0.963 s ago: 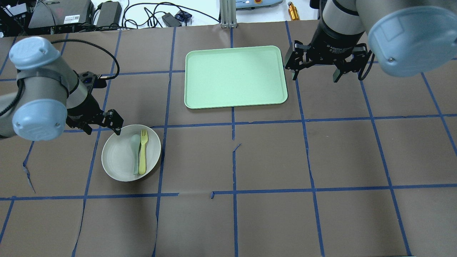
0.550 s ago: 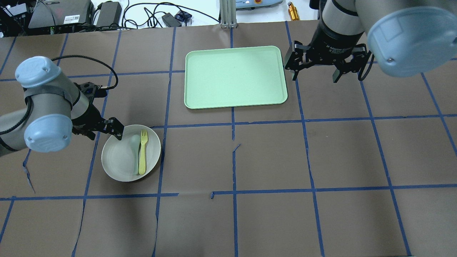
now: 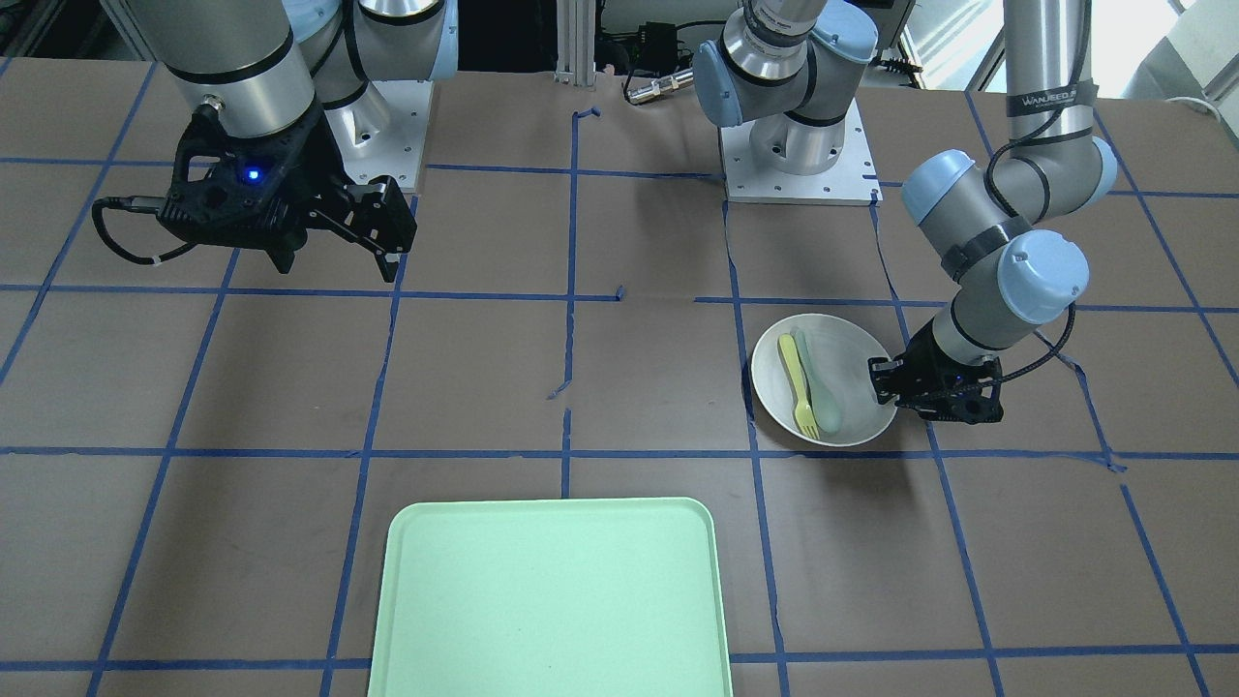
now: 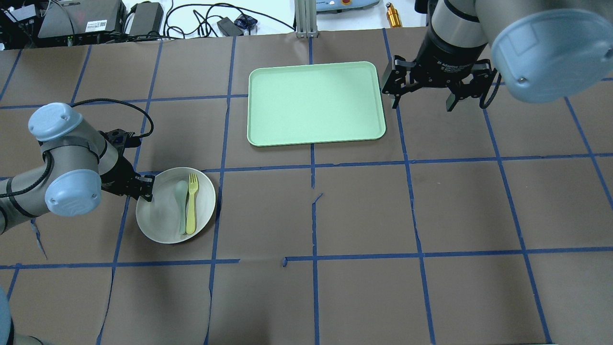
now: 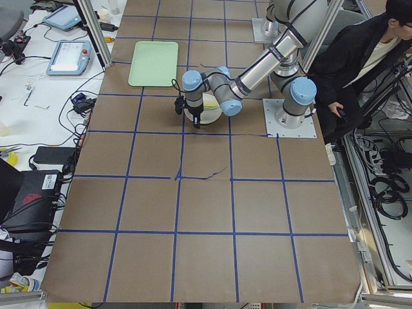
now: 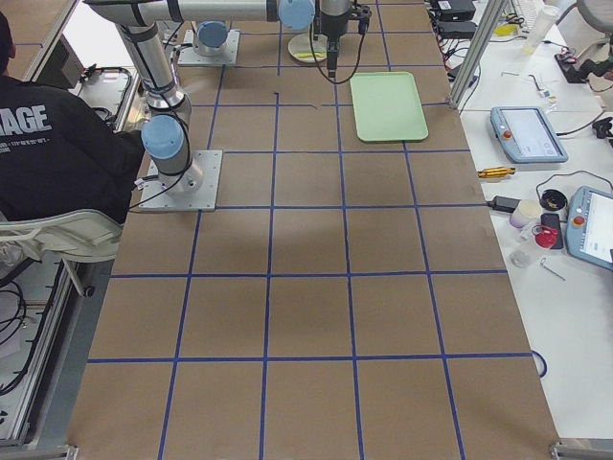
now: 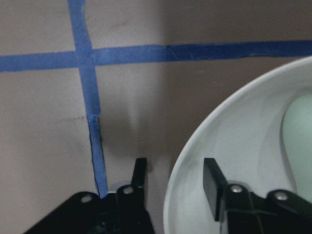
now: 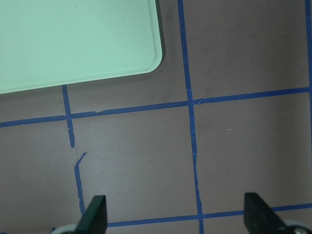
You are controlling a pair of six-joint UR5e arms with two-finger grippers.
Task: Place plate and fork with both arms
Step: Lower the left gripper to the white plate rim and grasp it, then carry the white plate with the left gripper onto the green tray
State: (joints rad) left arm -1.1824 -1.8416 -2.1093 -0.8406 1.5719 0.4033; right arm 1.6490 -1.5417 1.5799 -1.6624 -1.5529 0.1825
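The white plate (image 4: 158, 218) lies on the table at the left, with the pale-yellow fork (image 4: 191, 203) and a grey-green spoon (image 4: 181, 206) side by side in it. My left gripper (image 4: 145, 190) is low at the plate's left rim. In the left wrist view the gripper (image 7: 175, 178) is open, one finger outside the rim and one over the plate (image 7: 234, 146). My right gripper (image 4: 422, 103) is open and empty, held above the table right of the tray. The front view shows the plate (image 3: 861, 373), the fork (image 3: 799, 382) and the left gripper (image 3: 883, 385).
A mint-green tray (image 4: 316, 103) lies empty at the back centre; its corner shows in the right wrist view (image 8: 73, 39). Blue tape lines cross the brown table. Cables and boxes sit beyond the far edge. An operator (image 5: 373, 58) sits beside the robot base.
My left gripper has come down and nearer, from above the plate's far-left rim to straddling its left rim. The plate, fork and right arm have not moved.
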